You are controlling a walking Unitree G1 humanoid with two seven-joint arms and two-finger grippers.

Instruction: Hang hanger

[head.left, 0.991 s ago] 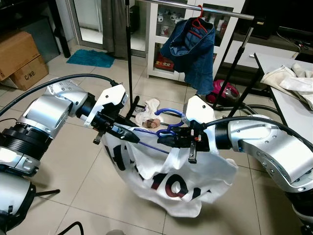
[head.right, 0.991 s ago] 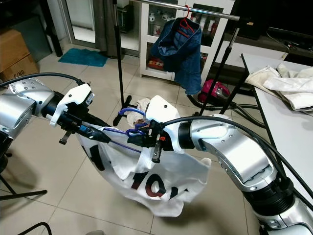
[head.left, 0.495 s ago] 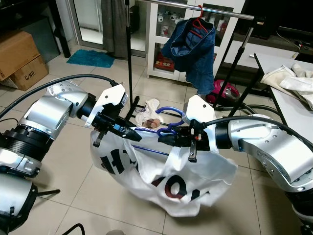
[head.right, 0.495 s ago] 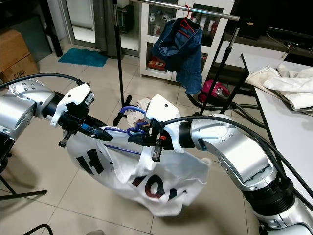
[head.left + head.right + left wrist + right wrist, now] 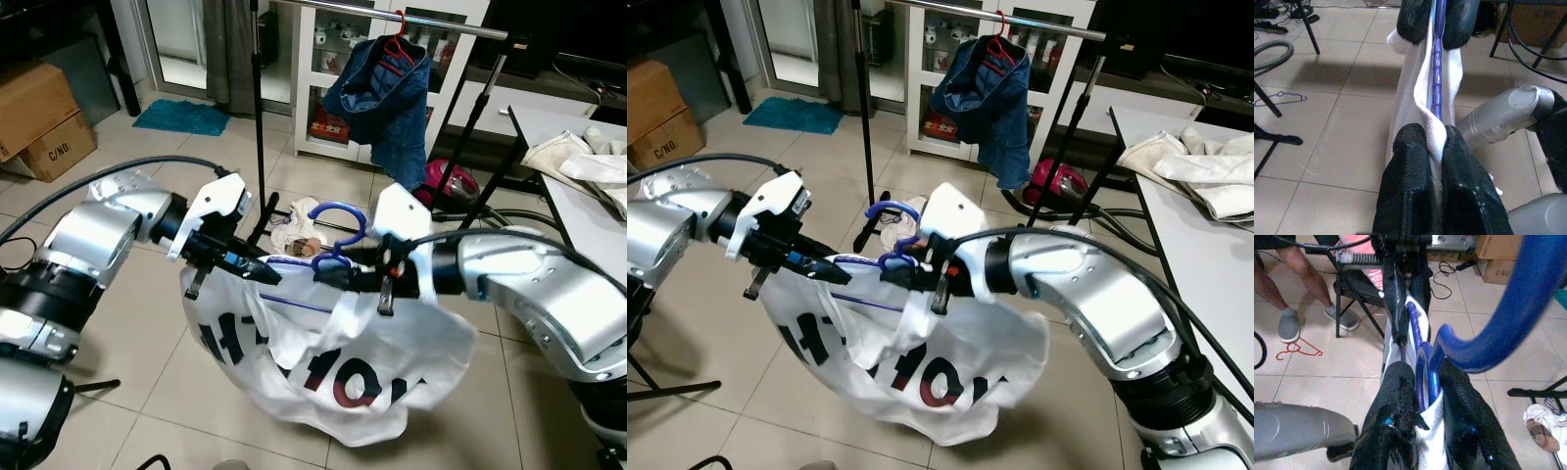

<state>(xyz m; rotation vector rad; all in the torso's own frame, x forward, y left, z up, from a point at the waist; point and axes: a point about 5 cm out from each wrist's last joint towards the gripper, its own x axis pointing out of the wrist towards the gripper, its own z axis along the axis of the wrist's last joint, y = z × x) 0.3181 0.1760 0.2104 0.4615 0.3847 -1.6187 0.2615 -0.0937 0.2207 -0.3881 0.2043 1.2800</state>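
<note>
Clothes rail (image 5: 411, 20) taken as landmark: a denim garment (image 5: 387, 98) is already hung on it by a red hanger. White printed T-shirt (image 5: 333, 367) is carried well below and in front of the rail, draped on the blue hanger (image 5: 338, 230); load judged light, cloth soft and prone to sliding off. Right gripper (image 5: 906, 274) is clamped on the hanger at the hook base, a stiff, sound hold. Left gripper (image 5: 257, 272) is clamped on the hanger arm through the shirt shoulder
</note>
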